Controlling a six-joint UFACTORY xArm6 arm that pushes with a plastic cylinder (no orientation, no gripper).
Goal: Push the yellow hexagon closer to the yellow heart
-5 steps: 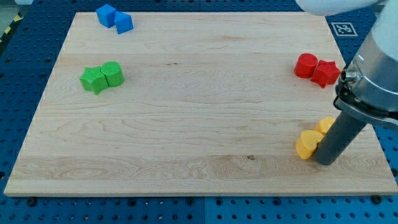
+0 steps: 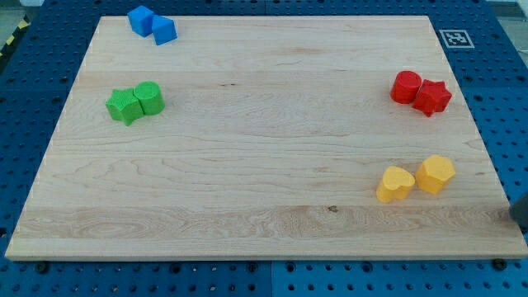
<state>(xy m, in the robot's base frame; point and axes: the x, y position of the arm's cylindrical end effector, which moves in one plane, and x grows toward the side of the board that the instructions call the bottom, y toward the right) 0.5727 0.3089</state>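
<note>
The yellow hexagon [image 2: 435, 174] lies near the board's lower right. The yellow heart [image 2: 394, 184] sits right beside it on its left, touching or almost touching. Only a dark sliver of my rod shows at the view's right edge, off the board; my tip [image 2: 520, 224] is to the right of and a little below the hexagon, well apart from both yellow blocks.
Two blue blocks [image 2: 152, 24] lie at the top left. A green star-like block [image 2: 124, 106] and a green cylinder [image 2: 149, 97] touch at the left. A red cylinder [image 2: 405, 86] and a red star-like block [image 2: 432, 97] touch at the right. A black-and-white tag [image 2: 454, 38] is beyond the board's top right corner.
The arm has pulled away to the right, off the board. The yellow heart has shifted a little left and up. The hexagon, half hidden before, is now in full view.
</note>
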